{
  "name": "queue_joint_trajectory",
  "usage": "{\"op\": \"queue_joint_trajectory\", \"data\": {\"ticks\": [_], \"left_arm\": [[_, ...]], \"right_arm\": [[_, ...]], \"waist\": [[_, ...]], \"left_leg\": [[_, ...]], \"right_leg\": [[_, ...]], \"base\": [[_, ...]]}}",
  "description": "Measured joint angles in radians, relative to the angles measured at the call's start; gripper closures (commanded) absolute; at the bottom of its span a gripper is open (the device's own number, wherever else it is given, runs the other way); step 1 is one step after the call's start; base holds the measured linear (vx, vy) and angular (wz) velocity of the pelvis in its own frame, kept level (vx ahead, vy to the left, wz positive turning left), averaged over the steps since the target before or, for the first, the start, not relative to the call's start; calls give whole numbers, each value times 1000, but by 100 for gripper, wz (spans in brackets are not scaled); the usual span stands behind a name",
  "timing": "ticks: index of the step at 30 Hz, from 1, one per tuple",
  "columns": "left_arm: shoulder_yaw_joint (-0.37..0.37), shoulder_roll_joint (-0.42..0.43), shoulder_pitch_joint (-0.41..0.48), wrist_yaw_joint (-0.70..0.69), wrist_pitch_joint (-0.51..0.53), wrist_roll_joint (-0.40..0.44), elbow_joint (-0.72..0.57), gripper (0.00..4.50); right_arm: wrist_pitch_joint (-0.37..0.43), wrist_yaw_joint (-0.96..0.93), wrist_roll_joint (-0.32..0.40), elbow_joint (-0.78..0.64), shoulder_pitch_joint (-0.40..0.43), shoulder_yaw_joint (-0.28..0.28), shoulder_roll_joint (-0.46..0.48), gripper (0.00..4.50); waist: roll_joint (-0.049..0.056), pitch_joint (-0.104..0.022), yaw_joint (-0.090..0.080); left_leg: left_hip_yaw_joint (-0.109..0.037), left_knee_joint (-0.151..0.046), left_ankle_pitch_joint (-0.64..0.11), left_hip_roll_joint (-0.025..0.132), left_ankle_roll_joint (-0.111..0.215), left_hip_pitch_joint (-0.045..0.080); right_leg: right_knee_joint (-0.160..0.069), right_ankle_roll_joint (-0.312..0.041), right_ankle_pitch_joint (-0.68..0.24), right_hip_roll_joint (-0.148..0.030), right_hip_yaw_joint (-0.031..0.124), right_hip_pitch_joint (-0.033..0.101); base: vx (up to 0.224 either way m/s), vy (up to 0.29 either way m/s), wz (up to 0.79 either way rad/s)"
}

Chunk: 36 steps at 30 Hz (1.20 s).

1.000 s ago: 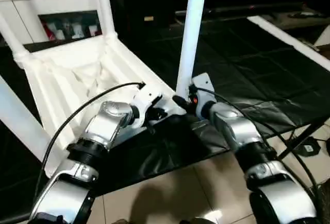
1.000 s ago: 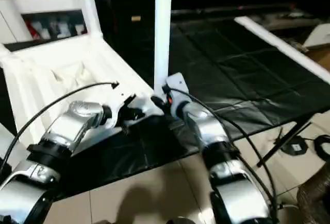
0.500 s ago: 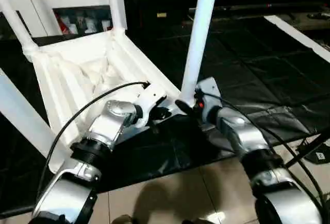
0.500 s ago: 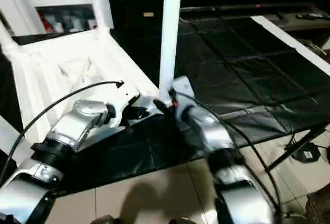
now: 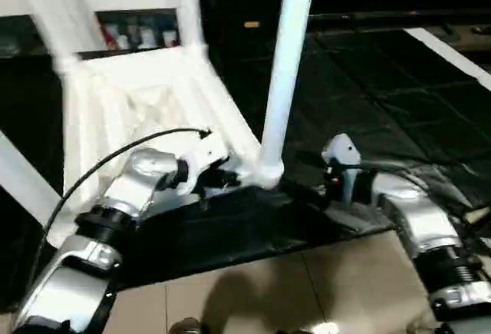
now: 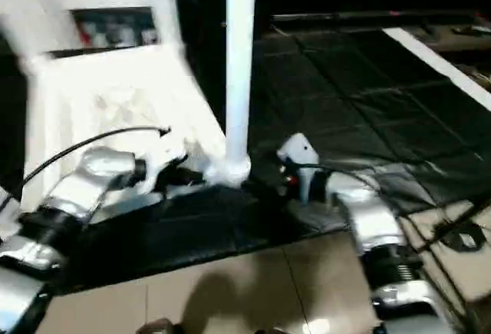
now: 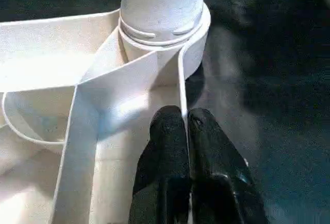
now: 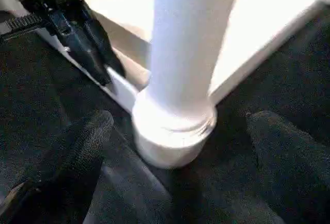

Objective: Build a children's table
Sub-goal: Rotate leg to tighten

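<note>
White plastic top [image 5: 146, 96]: upside down, legs standing in its corners.
Nearest leg [image 5: 285, 65]: seated in its socket, between the claws.
Left gripper [image 7: 185, 126]: pinched on the top's rim.
Right gripper [image 8: 175, 147]: spread wide, holding nothing.
Left to do: judged, flipping upright.

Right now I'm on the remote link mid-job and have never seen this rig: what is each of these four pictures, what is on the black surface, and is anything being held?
Two pictures come from the robot's head, looking down over its silver forearms. The other two come from cameras on each wrist, looking along that gripper's black fingers.

On the black mat lies the white children's table top, upside down with its ribs showing. A white leg stands upright in the near corner socket.

The left gripper is shut, pinching the thin side wall of the table top next to that socket. The right gripper is wide open, one finger on each side of the leg's base and clear of it, so it holds nothing.
</note>
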Motion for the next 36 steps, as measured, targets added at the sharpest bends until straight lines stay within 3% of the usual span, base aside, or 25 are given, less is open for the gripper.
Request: {"op": "queue_joint_trajectory", "data": {"ticks": [4, 13, 14, 24, 25, 28, 30, 33, 36], "left_arm": [[-19, 21, 4, -100, -20, -19, -4, 450], [-63, 89, 39, -250, -81, -33, -75, 450], [-67, 95, 45, -260, -85, -33, -88, 450], [-85, 106, 72, -300, -99, -33, -147, 450], [-84, 108, 79, -300, -97, -33, -158, 450], [-84, 111, 89, -301, -90, -34, -179, 450], [-84, 112, 96, -301, -84, -34, -191, 450], [-85, 115, 102, -302, -81, -34, -205, 450], [-85, 116, 103, -303, -80, -35, -206, 450]], "right_arm": [[-15, 68, 5, -24, 11, 33, -21, 3], [-15, 208, 30, -77, 40, 88, -42, 3], [-14, 217, 32, -78, 40, 91, -39, 32], [-5, 297, 43, -78, 45, 130, -32, 105], [-2, 305, 47, -78, 50, 135, -31, 127], [6, 312, 60, -78, 52, 145, -18, 135], [10, 313, 61, -78, 52, 147, -14, 171], [12, 315, 62, -78, 51, 148, -13, 175], [12, 317, 64, -79, 51, 148, -12, 215]], "waist": [[0, 0, 17], [0, 0, 34], [0, 0, 33], [0, 1, 26], [0, 1, 26], [0, 2, 25], [0, 2, 25], [0, 2, 24], [0, 3, 23]], "left_leg": [[2, 0, 0, -1, 0, 1], [2, 0, 0, 0, 0, 3], [2, 0, 0, 0, 0, 3], [2, -1, 0, 0, 0, 4], [2, -1, 0, 0, 0, 4], [2, -3, 0, 0, 0, 4], [2, -4, 0, 0, 0, 4], [3, -5, 0, -1, 0, 4], [3, -5, -1, -1, 0, 4]], "right_leg": [[0, 0, 0, -2, 1, 3], [0, 7, -4, -2, 0, 3], [0, 7, -4, -2, 0, 4], [-1, 8, -5, -2, 1, 5], [-1, 9, -5, -2, 1, 5], [-2, 9, -5, -2, 1, 4], [-4, 9, -5, -2, 1, 5], [-5, 9, -6, -2, 1, 5], [-5, 10, -6, -2, 1, 5]], "base": [[0, 0, 0], [0, 0, 0], [0, 0, 0], [0, 0, 0], [0, 0, 0], [0, 0, 0], [0, 0, 0], [0, 0, 0], [0, 0, 0]]}}
